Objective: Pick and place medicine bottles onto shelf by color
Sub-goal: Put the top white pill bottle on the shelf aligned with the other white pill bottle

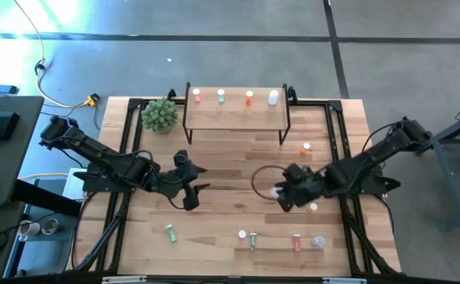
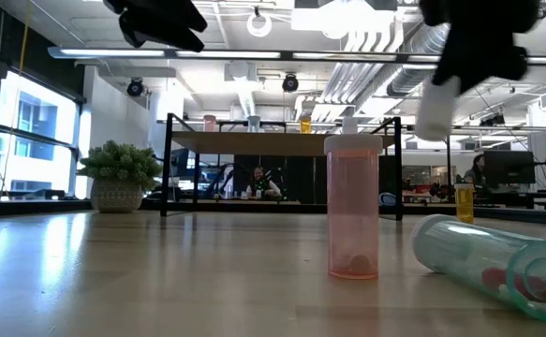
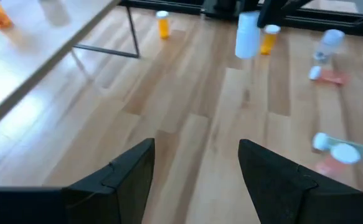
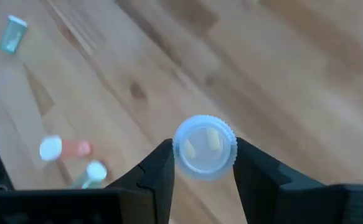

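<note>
Wooden tabletop (image 1: 214, 170) front edge littered with leftovers: green bottle (image 1: 170, 233), red bottle (image 1: 297, 241). Mid-frame, right gripper (image 1: 281, 193) clamped on clear bottle (image 4: 204, 147), lifted, likely headed to join its match (image 1: 273, 97). Left gripper (image 3: 197, 165) spread empty, just waiting. Top centre, shelf (image 1: 233, 114) already sorted pink-to-white.

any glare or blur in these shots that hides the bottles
High view: bright glare at top left, off the table; bottles on the shelf show clearly. Low view: backlit, arms silhouetted, nearest pink bottle sharp. Left wrist view: motion-blurred, shelf top glares. Right wrist view: the clear bottle in the right gripper is soft.
</note>
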Action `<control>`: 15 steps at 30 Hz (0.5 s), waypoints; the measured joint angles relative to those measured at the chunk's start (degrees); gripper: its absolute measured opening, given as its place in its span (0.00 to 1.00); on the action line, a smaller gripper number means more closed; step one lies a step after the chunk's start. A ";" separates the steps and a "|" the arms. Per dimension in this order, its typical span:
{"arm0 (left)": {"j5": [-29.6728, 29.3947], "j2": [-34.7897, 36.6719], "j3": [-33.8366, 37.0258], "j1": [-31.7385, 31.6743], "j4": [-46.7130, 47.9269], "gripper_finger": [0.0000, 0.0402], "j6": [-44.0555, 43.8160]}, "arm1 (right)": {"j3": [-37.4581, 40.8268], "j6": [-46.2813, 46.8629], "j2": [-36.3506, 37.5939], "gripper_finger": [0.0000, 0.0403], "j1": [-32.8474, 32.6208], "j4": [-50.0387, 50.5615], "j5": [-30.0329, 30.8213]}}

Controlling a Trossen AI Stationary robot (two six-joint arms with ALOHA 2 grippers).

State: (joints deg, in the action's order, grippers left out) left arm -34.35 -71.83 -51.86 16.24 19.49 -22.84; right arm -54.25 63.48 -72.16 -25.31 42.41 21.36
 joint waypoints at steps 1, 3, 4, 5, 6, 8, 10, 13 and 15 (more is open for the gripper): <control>0.02 0.00 0.00 -0.57 0.00 0.55 0.10 | -1.12 -2.49 0.00 0.31 1.65 0.73 -0.22; 0.04 0.00 0.00 -1.62 0.00 0.55 0.08 | -3.27 -6.93 0.00 0.31 4.80 1.95 -0.30; 0.04 0.00 0.00 -2.08 0.00 0.55 0.08 | -4.55 -9.03 0.00 0.31 6.39 2.68 -0.30; 0.05 0.00 0.00 -2.46 0.00 0.55 0.10 | -5.77 -11.06 0.00 0.31 7.89 3.53 -0.30; 0.07 0.00 0.00 -2.82 0.00 0.55 0.10 | -6.99 -12.86 0.00 0.31 9.44 4.32 -0.30; 0.17 0.00 0.00 -3.64 0.00 0.55 0.12 | -9.45 -15.93 0.00 0.31 12.33 5.91 -0.30; 0.25 0.00 0.00 -4.43 0.00 0.55 0.56 | -11.72 -18.32 0.02 0.31 15.33 6.76 -0.31; 1.30 0.38 0.00 -5.86 -0.10 0.55 0.55 | -14.80 -21.21 0.02 0.31 19.96 8.11 -0.31; 2.29 0.50 -0.02 -6.97 -0.50 0.55 0.76 | -16.59 -23.77 0.03 0.31 23.16 8.77 -0.30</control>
State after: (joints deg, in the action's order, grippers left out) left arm -32.06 -71.33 -51.88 9.26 18.98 -22.08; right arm -70.83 39.71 -72.13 -2.15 51.18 21.06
